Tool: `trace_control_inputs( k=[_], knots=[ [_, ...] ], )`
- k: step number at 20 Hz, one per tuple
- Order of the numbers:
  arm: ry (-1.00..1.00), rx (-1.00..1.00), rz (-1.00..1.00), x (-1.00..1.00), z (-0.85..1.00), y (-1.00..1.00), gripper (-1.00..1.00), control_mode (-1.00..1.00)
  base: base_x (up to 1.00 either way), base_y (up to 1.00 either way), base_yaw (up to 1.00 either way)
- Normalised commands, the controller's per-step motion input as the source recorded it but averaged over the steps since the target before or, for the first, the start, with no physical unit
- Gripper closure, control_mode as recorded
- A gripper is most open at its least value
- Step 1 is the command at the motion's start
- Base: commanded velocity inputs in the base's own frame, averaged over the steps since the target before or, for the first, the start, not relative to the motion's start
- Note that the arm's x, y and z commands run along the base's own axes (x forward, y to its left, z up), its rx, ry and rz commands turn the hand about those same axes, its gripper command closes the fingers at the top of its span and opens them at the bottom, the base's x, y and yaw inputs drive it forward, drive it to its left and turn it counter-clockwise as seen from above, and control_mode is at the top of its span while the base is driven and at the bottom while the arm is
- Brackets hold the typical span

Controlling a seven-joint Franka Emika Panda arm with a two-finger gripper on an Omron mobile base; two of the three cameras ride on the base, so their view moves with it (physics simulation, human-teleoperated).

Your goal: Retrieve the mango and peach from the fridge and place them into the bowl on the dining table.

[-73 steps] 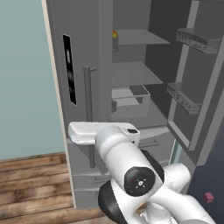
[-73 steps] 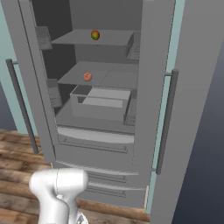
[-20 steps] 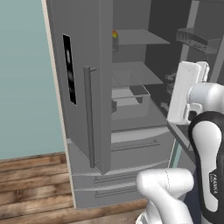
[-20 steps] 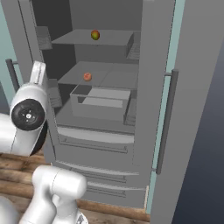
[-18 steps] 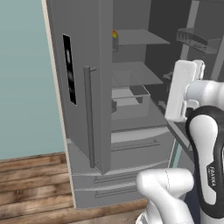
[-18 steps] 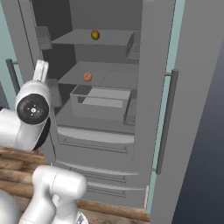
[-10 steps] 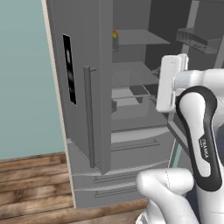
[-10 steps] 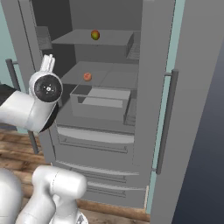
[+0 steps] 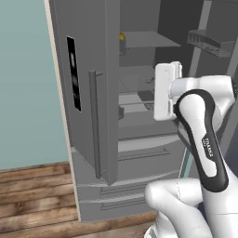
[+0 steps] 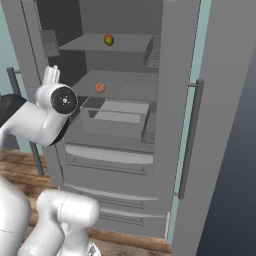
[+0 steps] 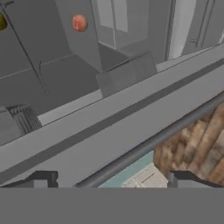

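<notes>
Left base view. Tall grey French-door fridge (image 9: 100,107), doors open, black display panel on the left door, drawers below. Small yellow-green fruit with an orange-red blush, the mango (image 9: 122,37), at the left edge of the upper shelf, partly hidden by the door. White arm raised in front of the open compartment, wrist level with the middle shelf. Wood-plank floor (image 9: 32,197) beneath.

Right base view. Mango (image 10: 109,39) on the upper shelf, toward its front. Small round pinkish-red fruit, the peach (image 10: 100,87), on the middle shelf, just above a grey open-topped bin (image 10: 116,118). The two fruits sit well apart, one shelf above the other. Arm's wrist at the left, outside the fridge opening.

Hand view (rolled). Peach (image 11: 79,22) near the top, mango (image 11: 2,22) at the left edge. The hand (image 11: 112,178) is released: its two dark tips stand wide apart with nothing between them, well short of either fruit.

Progress, as judged. Fridge opened; neither fruit grasped. Remaining: reach in, take each fruit, carry both to the brown bowl on the dining tabletop. Early stage.
</notes>
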Motion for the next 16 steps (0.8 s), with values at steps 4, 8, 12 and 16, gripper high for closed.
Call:
trace_control_inputs(
  k=[4,8,12,16],
  knots=[
    [-0.08,0.00,0.10,0.14,-0.01,0.14,-1.00,-1.00,0.00,0.00,0.00],
    [-0.07,0.00,0.04,0.13,0.00,0.00,-1.00,-1.00,0.00,0.00,0.00],
    [-0.02,0.00,0.03,0.36,0.00,0.00,-1.00,-1.00,0.00,0.00,0.00],
    [0.00,0.00,0.02,0.52,0.00,0.00,-1.00,-1.00,0.00,0.00,0.00]
  ],
)
